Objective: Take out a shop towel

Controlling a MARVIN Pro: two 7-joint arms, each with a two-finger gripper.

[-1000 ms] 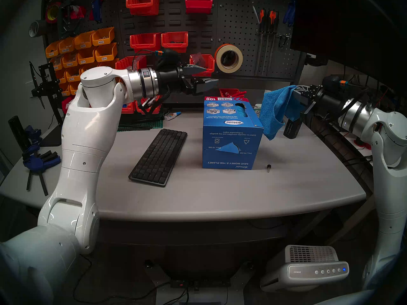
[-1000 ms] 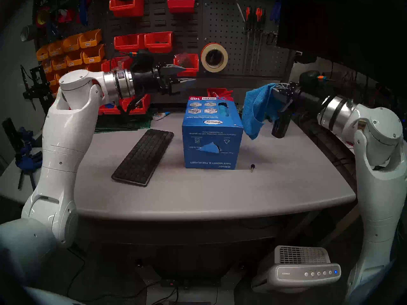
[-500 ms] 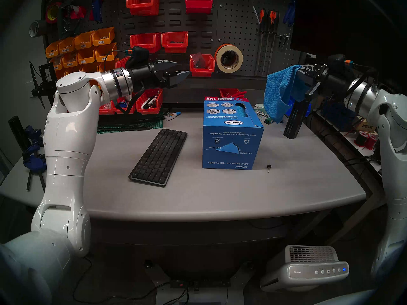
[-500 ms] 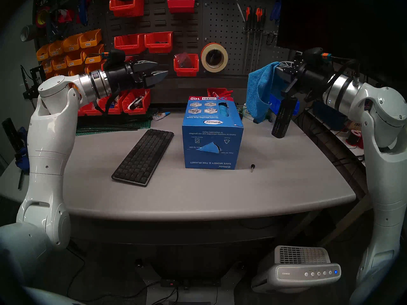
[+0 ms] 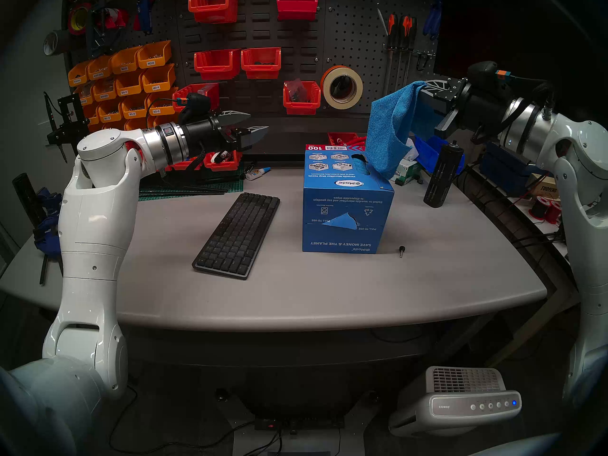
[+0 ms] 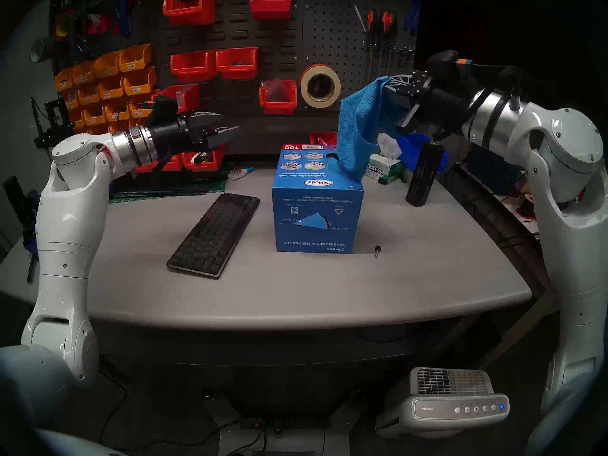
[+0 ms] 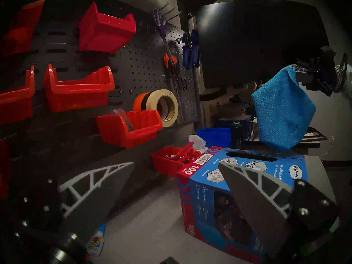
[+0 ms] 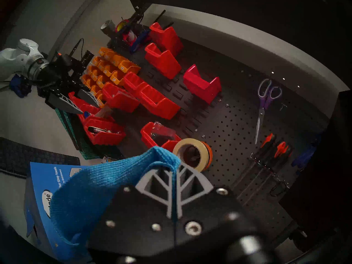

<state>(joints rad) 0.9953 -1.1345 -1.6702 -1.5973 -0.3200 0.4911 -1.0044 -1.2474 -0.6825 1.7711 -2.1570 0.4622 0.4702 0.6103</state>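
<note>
Since a second ago: right arm lifted and swung inward, left arm drawn back toward the left edge and lowered. Shop towel (image 5: 391,129) carried up with the right arm, now hanging clear in the air over the far right corner of the blue box, lowest fold just above the box top; contact there hard to judge. Box, keyboard and small knob unchanged.

Grey tabletop (image 5: 329,290) spread wide across the head views. Blue box (image 5: 345,202) standing near the middle, slightly toward the far edge, a blue triangle on its near face. Dark keyboard (image 5: 237,235) lying at an angle just left of the box, apart from it. Black cylinder (image 5: 442,175) upright near the far right corner. Green-and-white tissue box (image 6: 383,170) behind the blue box at the far edge. Small black knob (image 5: 401,250) lying just off the box's near right corner.

Right gripper (image 8: 174,174) clamped tight on the towel's top fold, fingers pressed together with cloth pinched between. Left gripper (image 7: 175,174) parted and empty, held above the far left part of the table.
</note>
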